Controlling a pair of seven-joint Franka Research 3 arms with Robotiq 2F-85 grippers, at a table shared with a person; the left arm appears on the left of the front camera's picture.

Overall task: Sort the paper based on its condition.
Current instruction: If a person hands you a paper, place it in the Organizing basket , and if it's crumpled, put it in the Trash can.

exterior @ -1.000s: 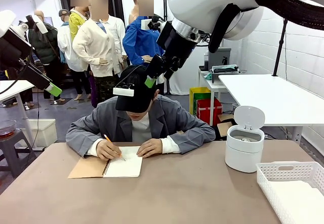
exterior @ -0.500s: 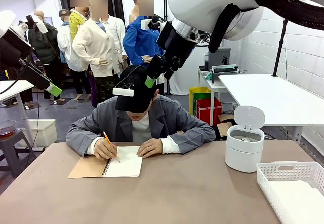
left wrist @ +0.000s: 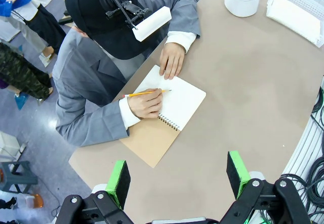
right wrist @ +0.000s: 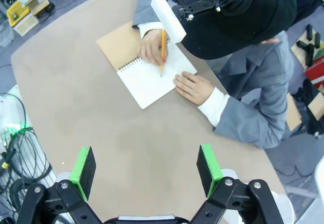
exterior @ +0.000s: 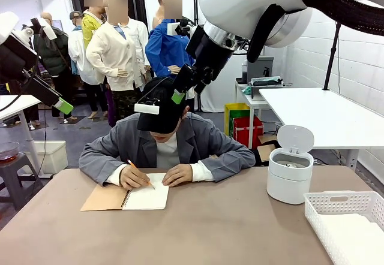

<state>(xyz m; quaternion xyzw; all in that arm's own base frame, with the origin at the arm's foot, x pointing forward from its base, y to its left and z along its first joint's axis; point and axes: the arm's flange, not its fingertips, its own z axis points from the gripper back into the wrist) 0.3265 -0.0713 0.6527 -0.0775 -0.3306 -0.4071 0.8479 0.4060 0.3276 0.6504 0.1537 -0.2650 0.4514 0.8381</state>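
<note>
Nearest the robot, at about 4 o'clock on the counter (exterior: 216, 229), sits a white mesh basket (exterior: 345, 208) with white sheets lying flat in it, probably the place meant for smooth paper. Just beyond it, toward 2 o'clock, a small white bin (exterior: 290, 175) stands with its lid tipped up, likely ready for crumpled pieces.

Across the counter at 11 o'clock lies the spiral notebook (exterior: 129, 197), folded open to a blank page. The paper (left wrist: 179, 100) to be sorted is so far only that page, bound in. The person steadies it with one flat hand (left wrist: 172, 61) while the other hand (left wrist: 147, 103) writes on it with a yellow pencil (left wrist: 147, 92).

Both arms are raised high off the counter, leaving the person room to work. The left pincer (left wrist: 178, 177) is spread wide with nothing between its green pads; the right pincer (right wrist: 147, 168) is equally wide apart and empty.
</note>
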